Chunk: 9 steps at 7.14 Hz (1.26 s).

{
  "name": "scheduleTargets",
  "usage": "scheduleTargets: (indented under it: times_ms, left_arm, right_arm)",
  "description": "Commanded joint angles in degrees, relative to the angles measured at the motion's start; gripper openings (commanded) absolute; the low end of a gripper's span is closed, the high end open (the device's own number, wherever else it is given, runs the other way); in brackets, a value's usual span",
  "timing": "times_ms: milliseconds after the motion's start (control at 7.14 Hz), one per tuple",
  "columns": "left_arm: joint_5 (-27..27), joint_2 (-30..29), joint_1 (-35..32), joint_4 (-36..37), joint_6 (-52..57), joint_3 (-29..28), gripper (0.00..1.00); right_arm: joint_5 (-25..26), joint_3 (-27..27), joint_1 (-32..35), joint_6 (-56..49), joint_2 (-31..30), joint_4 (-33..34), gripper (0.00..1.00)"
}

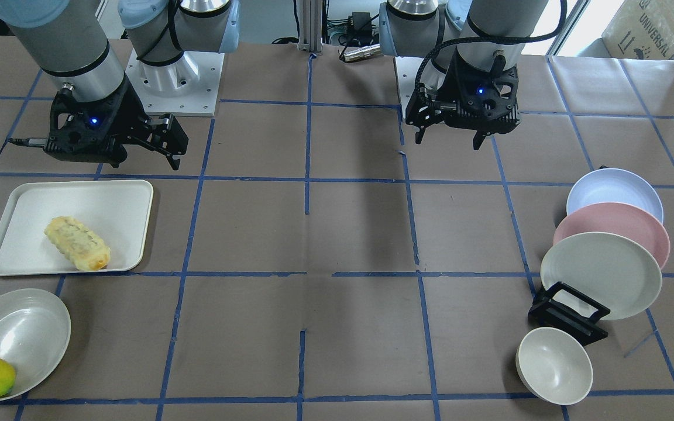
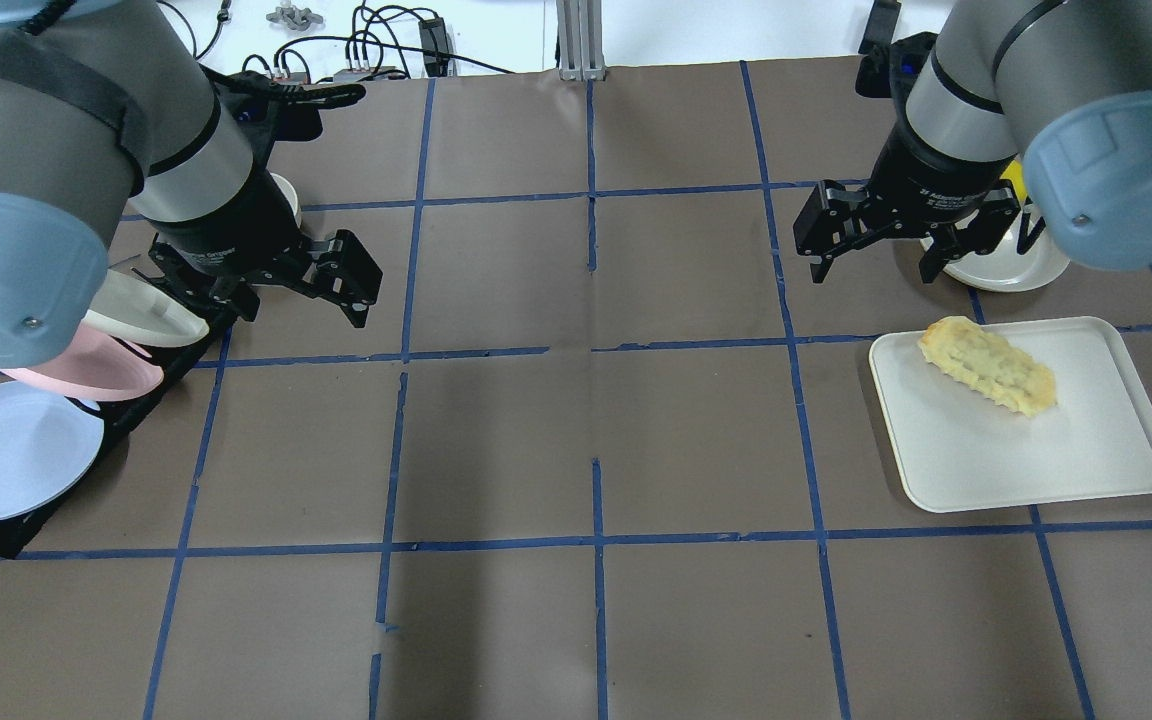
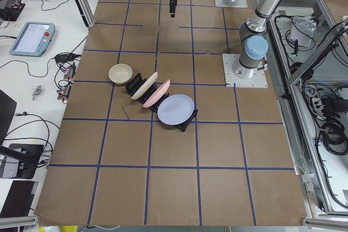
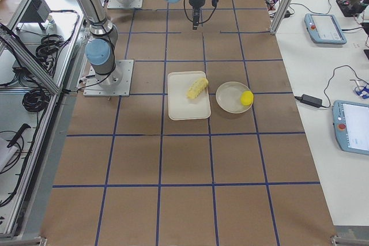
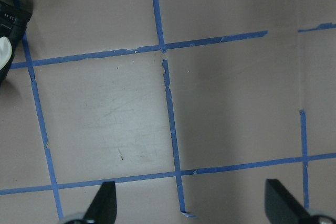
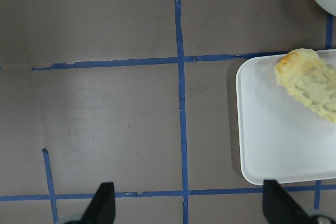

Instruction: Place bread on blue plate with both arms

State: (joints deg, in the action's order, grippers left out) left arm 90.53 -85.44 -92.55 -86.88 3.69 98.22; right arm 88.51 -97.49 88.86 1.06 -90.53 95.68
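The bread (image 1: pixel 77 244) lies on the white tray (image 1: pixel 120 202), the blue plate (image 1: pixel 615 190) racked well apart from it, so the right gripper (image 2: pixel 873 262) near the tray and the left gripper (image 1: pixel 448 140) far off hover empty, fingers spread.

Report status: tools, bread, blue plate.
Open, empty, hovering: left tool, right tool. Ridged pale-yellow bread roll on white rectangular tray. Round lavender-blue plate racked, leaning; pink plate next to it.
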Motion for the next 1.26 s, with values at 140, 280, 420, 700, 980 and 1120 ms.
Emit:
scheduleTargets:
  times_ms: [140, 280, 420, 700, 980, 1120]
  left_arm:
    - [0.0, -0.08, 0.0, 0.04, 0.0, -0.04, 1.0]
    - [0.0, -0.08, 0.0, 0.04, 0.0, -0.04, 1.0]
    - [0.0, -0.08, 0.0, -0.05, 0.0, -0.04, 1.0]
    - [0.17, -0.17, 0.09, -0.84, 0.0, -0.74, 1.0]
    - [2.46, 1.31, 1.05, -0.75, 0.17, -1.62, 1.0]
    - [2.46, 1.5, 1.14, -1.88, 0.17, -2.32, 1.0]
  right_arm:
    - [0.0, 0.11, -0.09, 0.08, 0.01, 0.04, 1.0]
    - [0.0, -0.06, -0.09, 0.08, 0.01, 0.03, 1.0]
    - [0.0, 0.02, -0.09, 0.08, 0.01, 0.03, 1.0]
    - [0.0, 0.2, -0.09, 0.0, 0.01, 0.12, 1.0]
    - [0.0, -0.15, -0.09, 0.17, -0.08, 0.03, 1.0]
    - [0.0, -0.33, -0.09, 0.17, -0.17, -0.05, 1.0]
